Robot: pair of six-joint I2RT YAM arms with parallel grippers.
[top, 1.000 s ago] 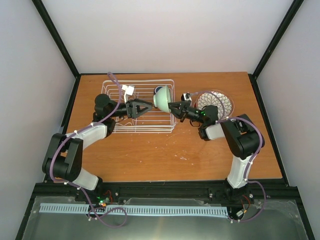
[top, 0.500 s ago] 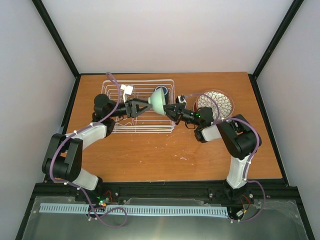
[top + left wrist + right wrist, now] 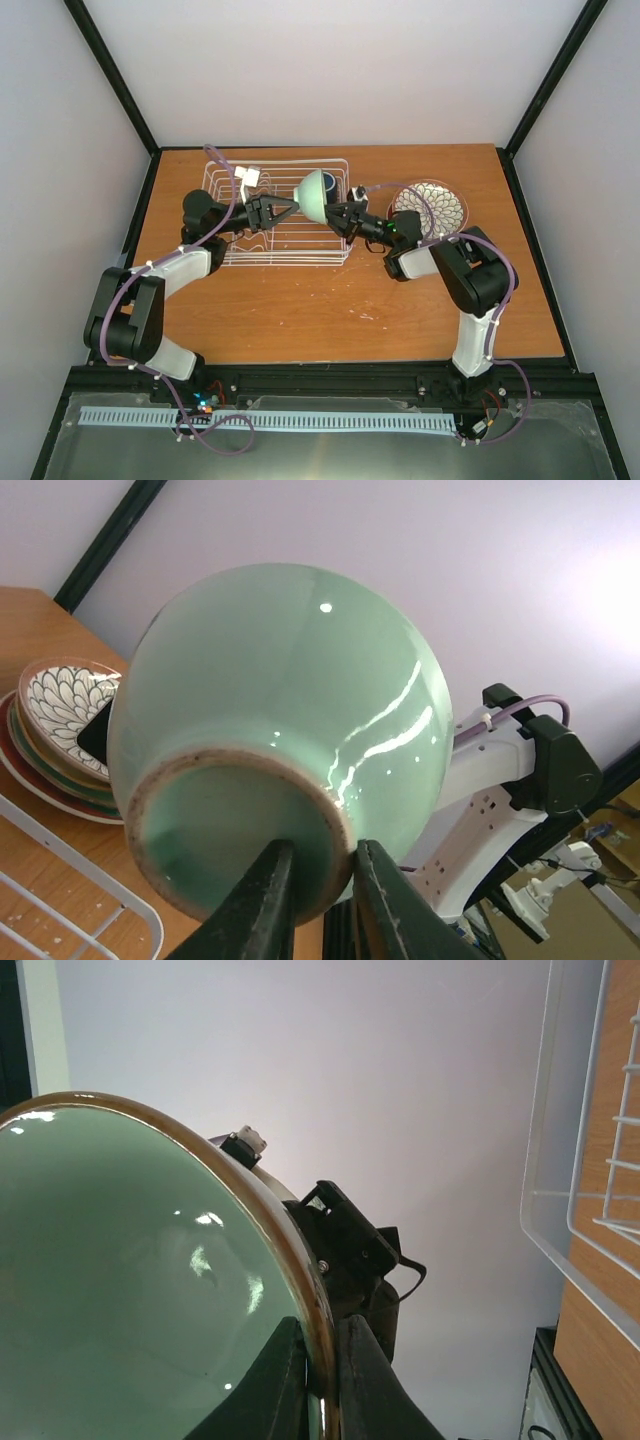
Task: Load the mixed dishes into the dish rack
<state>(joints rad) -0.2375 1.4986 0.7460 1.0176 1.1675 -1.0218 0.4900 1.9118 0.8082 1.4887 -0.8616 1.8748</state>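
Wood-grain bench w/ plain white walls behind, black posts at the corners. White wire rack, rectangular w/ raised rim, sits back-left on the bench. Just R of the rack: stack of plates, w/ a white bowl in dark petal pattern on top. Glossy mint-green bowl, round, w/ bare unglazed foot ring and brown-edged rim, is tipped on its side in the air over the rack's R end, btwn both arms. L claw is clamped on the foot ring; R claw is pinched tight on the rim.

Bright even light, faint shadows, glare streaks on mint-green bowl
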